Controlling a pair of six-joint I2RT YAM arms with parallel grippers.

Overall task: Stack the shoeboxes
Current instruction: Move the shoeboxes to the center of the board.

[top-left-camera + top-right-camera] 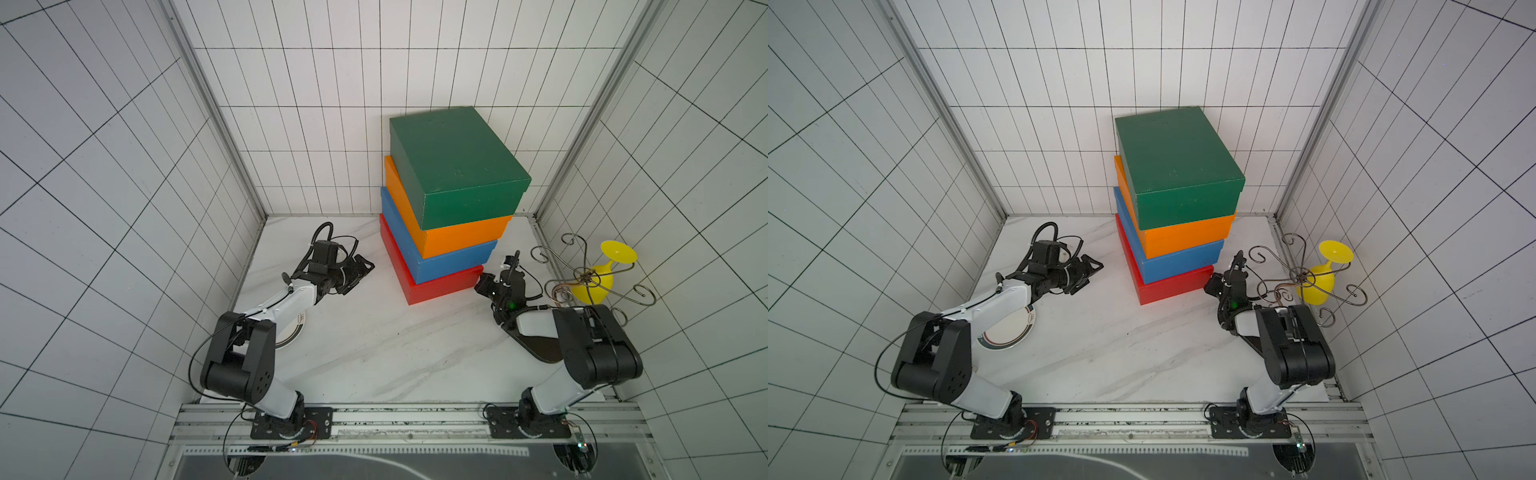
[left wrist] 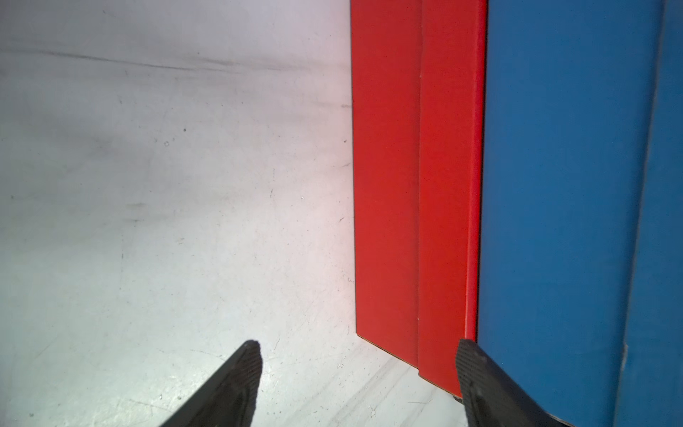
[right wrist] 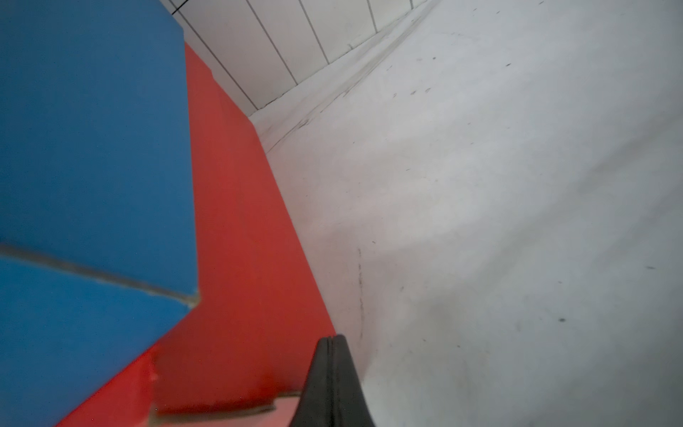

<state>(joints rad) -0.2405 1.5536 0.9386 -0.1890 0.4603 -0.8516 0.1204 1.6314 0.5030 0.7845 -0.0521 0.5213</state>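
Left hand (image 1: 362, 276) above marble tabletop (image 1: 374, 345).

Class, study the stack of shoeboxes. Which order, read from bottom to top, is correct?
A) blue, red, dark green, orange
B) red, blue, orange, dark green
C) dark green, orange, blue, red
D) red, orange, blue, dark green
B: in both top views the red shoebox is lowest, the blue shoebox lies on it, then the orange shoebox, with the dark green shoebox on top.
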